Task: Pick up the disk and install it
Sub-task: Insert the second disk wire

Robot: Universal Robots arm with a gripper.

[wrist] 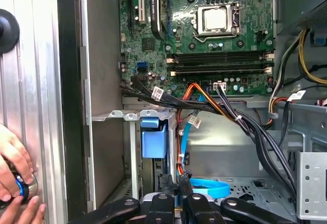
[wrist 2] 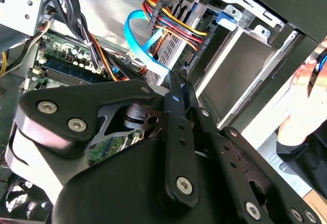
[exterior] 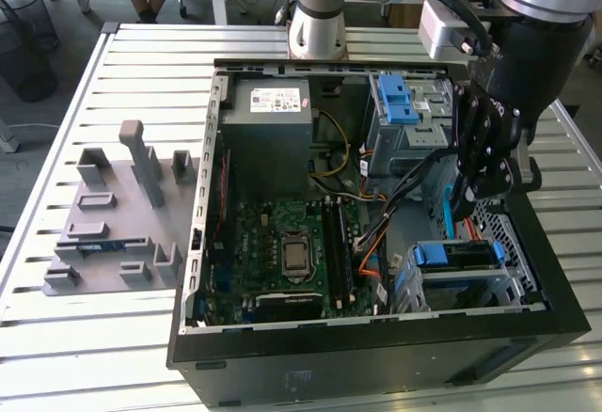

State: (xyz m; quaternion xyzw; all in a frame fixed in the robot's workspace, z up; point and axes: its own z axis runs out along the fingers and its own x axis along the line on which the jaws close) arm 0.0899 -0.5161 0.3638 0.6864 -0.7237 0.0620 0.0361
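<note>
Black sheet-metal computer case (exterior: 376,337) lay open on a slatted table (exterior: 56,356) in the exterior view. Inside the case were the motherboard (exterior: 282,243), the grey power supply box (exterior: 268,116) and a grey drive cage with a blue handle (exterior: 400,102). The disk (exterior: 458,254) sat in a bay at the case's front corner, on the exterior view's right, its blue carrier bracket facing up. The gripper (exterior: 461,207) hung inside the case just above the disk, apparently apart from it. A grey moulded fixture (exterior: 113,214) stood on the table outside the case, on the exterior view's left.

Second wrist view: the gripper (wrist 2: 179,81) had its fingers (wrist 2: 173,101) pressed together with nothing between them – clenched on air. A blue data cable (wrist 2: 135,40) and a bundle of coloured wires (wrist 2: 171,24) ran through the case interior beyond the fingertips. A person's hand (wrist 2: 306,96) showed outside the case wall.

First wrist view: the gripper (wrist: 176,180) pointed into the case, fingers closed and empty. The disk (wrist: 153,143) stood in its bay against the case's front wall – seated there, near the gripper. The motherboard (wrist: 204,29) lay farther inside the case. A person's hand (wrist: 13,178) rested on the table (wrist: 30,81) outside the case.
</note>
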